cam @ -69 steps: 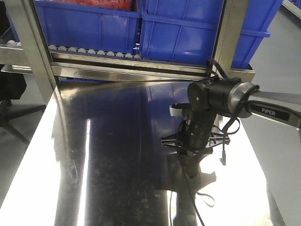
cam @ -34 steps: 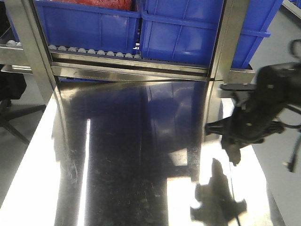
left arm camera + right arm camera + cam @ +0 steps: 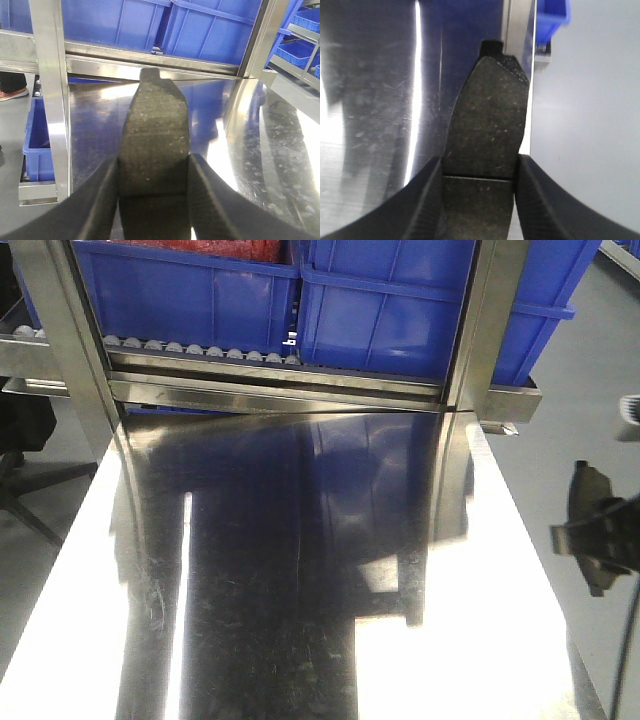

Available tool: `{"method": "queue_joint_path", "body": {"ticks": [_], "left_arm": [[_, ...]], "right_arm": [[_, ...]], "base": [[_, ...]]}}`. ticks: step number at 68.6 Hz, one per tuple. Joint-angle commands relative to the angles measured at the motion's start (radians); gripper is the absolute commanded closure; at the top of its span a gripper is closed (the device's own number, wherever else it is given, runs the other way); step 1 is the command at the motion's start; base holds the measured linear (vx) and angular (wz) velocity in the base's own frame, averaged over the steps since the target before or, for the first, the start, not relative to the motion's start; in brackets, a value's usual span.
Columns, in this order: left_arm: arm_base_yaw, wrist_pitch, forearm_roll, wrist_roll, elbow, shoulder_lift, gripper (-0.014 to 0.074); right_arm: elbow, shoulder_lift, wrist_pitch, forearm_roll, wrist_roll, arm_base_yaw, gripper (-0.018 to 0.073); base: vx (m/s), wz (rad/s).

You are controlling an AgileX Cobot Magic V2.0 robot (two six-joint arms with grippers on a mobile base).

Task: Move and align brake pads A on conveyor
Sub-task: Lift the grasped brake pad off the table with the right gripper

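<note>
Two grippers are clenched: our left gripper (image 3: pixel 153 162) pinches a brake pad (image 3: pixel 155 115) mid-frame, the steel table (image 3: pixel 260 150) beyond and blue bins (image 3: pixel 210 25) along the top. Our right gripper (image 3: pixel 478 161) clasps a second brake pad (image 3: pixel 487 110) against the table's edge, grey floor (image 3: pixel 590 125) at right.

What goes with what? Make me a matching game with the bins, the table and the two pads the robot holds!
Things:
1. bins
2. table
3. left pad
4. right pad

Clues:
a. shiny silver
b. blue
c. across the table's edge, grey floor alongside
d. rack straight ahead

Pairs: 1-b, 2-a, 3-d, 4-c
</note>
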Motion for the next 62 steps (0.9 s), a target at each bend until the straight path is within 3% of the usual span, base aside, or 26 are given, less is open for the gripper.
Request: {"method": "queue_joint_path", "body": {"ticks": [1, 14, 33, 62], "left_arm": [[-0.005, -0.094, 0.006, -0.001, -0.027, 0.014, 0.0603], [-0.005, -0.094, 0.006, -0.001, -0.027, 0.014, 0.0603], [-0.005, -0.094, 0.006, -0.001, -0.027, 0.014, 0.0603], [-0.005, -0.094, 0.006, -0.001, -0.027, 0.014, 0.0603]], "right_arm": [[0.019, -0.124, -0.092, -0.003, -0.017, -0.005, 0.0561], [0.131, -0.378, -0.15, 0.012, -0.066, -0.005, 0.0561], [0.248, -0.73, -0.216, 0.151, -0.224, -0.005, 0.0561], [0.312, -0.879, -0.191, 0.115, -0.227, -0.005, 0.0561]], "base": [[0.0, 0.0], [0.0, 0.0], [0.0, 0.0], [0.0, 0.0]]}}
